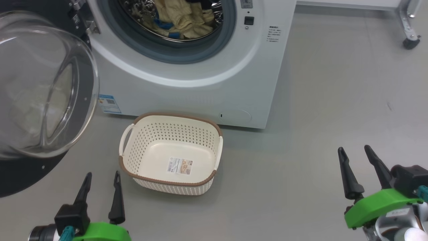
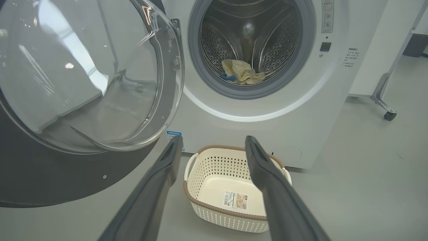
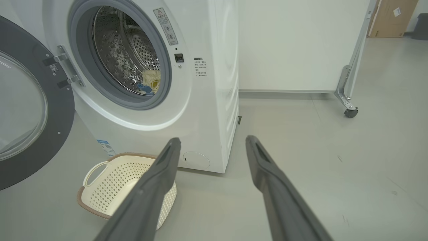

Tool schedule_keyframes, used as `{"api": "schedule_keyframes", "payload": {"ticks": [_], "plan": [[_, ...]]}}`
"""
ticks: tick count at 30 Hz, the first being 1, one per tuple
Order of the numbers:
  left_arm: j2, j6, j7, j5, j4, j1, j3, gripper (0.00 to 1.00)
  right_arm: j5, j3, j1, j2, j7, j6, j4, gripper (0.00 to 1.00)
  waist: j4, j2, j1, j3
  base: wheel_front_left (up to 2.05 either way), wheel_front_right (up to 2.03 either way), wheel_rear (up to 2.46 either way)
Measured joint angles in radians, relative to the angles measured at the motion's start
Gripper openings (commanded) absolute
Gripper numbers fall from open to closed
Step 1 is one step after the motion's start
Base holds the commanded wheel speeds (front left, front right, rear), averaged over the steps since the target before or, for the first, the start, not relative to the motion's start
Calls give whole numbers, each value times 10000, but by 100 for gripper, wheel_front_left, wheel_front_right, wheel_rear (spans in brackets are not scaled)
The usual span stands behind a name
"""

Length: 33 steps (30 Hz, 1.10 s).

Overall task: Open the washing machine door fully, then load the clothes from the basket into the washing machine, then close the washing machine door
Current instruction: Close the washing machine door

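Observation:
The white washing machine (image 1: 187, 90) (image 2: 301, 110) (image 3: 207, 100) stands with its door (image 1: 43, 93) (image 2: 83, 77) (image 3: 26, 107) swung wide to the left. Cream-yellow clothes (image 1: 184, 20) (image 2: 242, 73) (image 3: 150, 82) with blue patches lie inside the steel drum. On the floor in front sits the cream basket (image 1: 200, 134) (image 2: 207, 167) (image 3: 110, 180), holding nothing but the label on its base. My left gripper (image 1: 102, 175) (image 2: 212, 142) is open, low and left of the basket. Far to the basket's right, my right gripper (image 1: 355, 149) (image 3: 212, 142) is open with nothing in it.
Grey floor (image 1: 317, 117) stretches to the right of the machine. A metal frame leg on a caster (image 1: 409, 42) (image 2: 389, 115) (image 3: 350, 112) stands at the back right, by a white wall panel (image 3: 294, 43). A cardboard box (image 3: 391, 18) leans farther back.

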Motion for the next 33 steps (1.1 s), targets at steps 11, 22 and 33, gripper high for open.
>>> {"api": "schedule_keyframes", "payload": {"ticks": [11,22,33], "plan": [[-50,6,-84,0,19,-157,-84,100,-84,0,-7,2,10,0,-36,100,1438,0,0,60,0,0,0],[-102,2,-144,-2,107,-157,-257,100,-84,194,-8,2,25,0,-2,100,2843,0,0,-137,0,0,0],[-163,4,-176,-90,109,-157,-268,100,-82,376,-15,4,105,0,121,100,3633,0,0,-131,0,0,0]]}}
